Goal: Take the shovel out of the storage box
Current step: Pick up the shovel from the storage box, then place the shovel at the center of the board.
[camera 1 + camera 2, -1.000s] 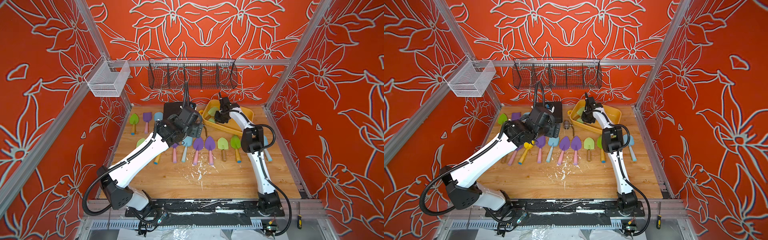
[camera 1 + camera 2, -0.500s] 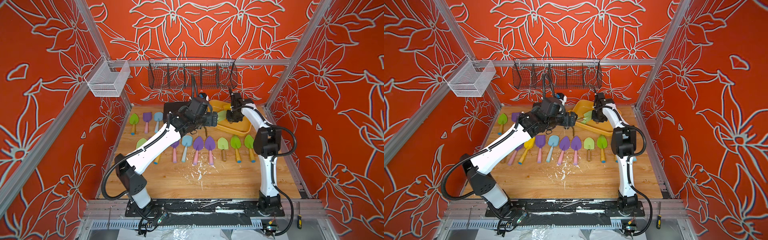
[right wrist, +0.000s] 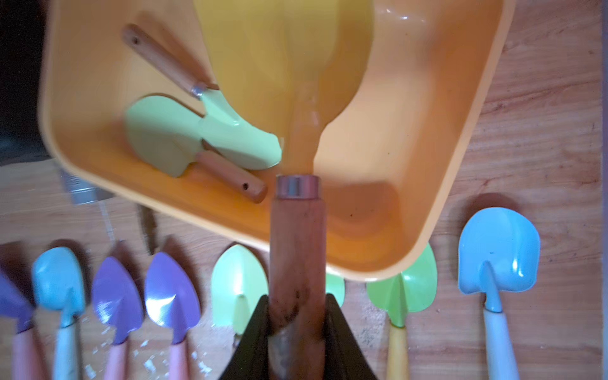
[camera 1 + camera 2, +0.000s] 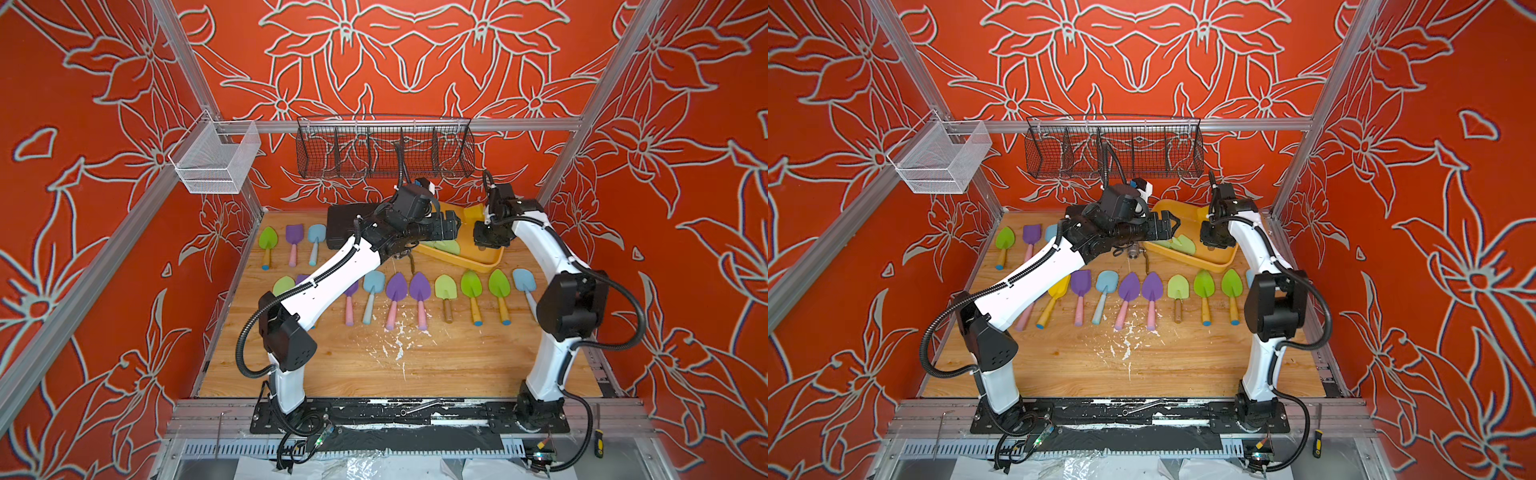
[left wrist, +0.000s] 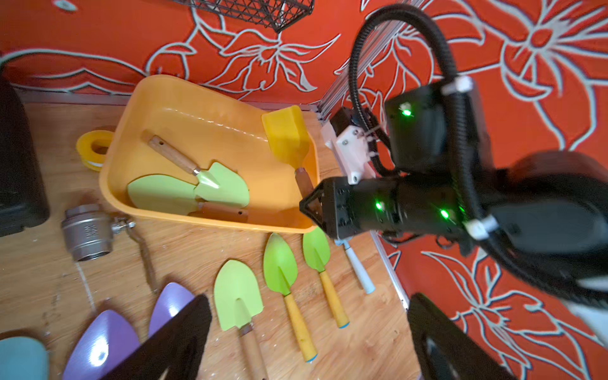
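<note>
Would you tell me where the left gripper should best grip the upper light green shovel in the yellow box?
Probably its wooden handle, from above, jaws across it. The handle of the upper light green shovel lies clear on the storage box floor, while its thin blade overlaps the lower green shovel. The open left gripper hovers close; the right gripper holds the yellow shovel.
</note>
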### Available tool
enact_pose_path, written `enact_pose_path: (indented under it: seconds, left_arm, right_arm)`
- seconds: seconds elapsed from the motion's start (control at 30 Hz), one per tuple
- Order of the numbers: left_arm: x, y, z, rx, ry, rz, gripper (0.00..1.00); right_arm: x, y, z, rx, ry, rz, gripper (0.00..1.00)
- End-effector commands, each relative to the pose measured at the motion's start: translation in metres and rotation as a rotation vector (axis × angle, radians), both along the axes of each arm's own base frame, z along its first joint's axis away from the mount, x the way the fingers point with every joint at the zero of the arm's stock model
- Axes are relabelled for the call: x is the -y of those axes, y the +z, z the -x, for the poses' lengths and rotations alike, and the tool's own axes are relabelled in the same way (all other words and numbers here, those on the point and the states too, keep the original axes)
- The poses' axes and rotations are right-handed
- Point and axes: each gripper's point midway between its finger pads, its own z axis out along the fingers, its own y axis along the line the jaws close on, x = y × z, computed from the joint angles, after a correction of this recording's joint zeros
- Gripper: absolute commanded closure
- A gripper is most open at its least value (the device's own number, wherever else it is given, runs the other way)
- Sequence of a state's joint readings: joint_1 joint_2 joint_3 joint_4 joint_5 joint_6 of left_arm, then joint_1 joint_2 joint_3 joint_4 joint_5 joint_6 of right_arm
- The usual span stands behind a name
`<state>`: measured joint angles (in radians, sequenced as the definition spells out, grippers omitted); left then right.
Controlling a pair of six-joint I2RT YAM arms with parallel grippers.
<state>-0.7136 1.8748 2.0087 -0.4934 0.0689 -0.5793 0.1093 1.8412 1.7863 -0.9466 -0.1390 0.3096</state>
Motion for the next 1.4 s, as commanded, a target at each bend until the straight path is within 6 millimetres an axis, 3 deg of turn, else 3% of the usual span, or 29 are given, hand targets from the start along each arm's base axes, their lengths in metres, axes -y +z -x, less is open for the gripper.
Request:
enact_pose_path:
  seconds: [0.0,0.17,0.3,0.57,1.13,1.3,1.33,1.37]
  left_arm:
    - [0.012,0.005,-0.009,-0.033,-0.004,0.098,0.07]
    - [0.005,-0.016,-0.033,-0.107,0.039,0.133,0.1]
    - [0.005,-0.022,-0.047,-0.09,0.046,0.135,0.14]
    - [0.0,-0.04,-0.068,-0.087,0.07,0.117,0.26]
    - [0.007,-0.049,-0.071,-0.085,0.008,0.105,0.97]
    - [0.002,-0.047,-0.069,-0.084,-0.005,0.103,1.0]
    - [-0.001,-0.044,-0.068,-0.077,-0.005,0.101,1.0]
    - [-0.004,-0.041,-0.067,-0.071,-0.006,0.097,1.0]
  right_arm:
    - [-0.032,0.048,0.01,0.14,0.017,-0.206,1.0]
    - [-0.061,0.064,0.044,0.164,0.053,-0.283,1.0]
    - [-0.082,0.077,0.064,0.185,0.083,-0.354,1.0]
    - [-0.105,0.086,0.092,0.176,0.139,-0.397,1.0]
    - [-0.114,0.085,0.1,0.172,0.179,-0.437,1.0]
    - [-0.114,0.085,0.099,0.184,0.201,-0.424,1.0]
    - [-0.111,0.087,0.097,0.194,0.199,-0.419,0.94]
    - [-0.108,0.09,0.095,0.209,0.195,-0.417,0.8]
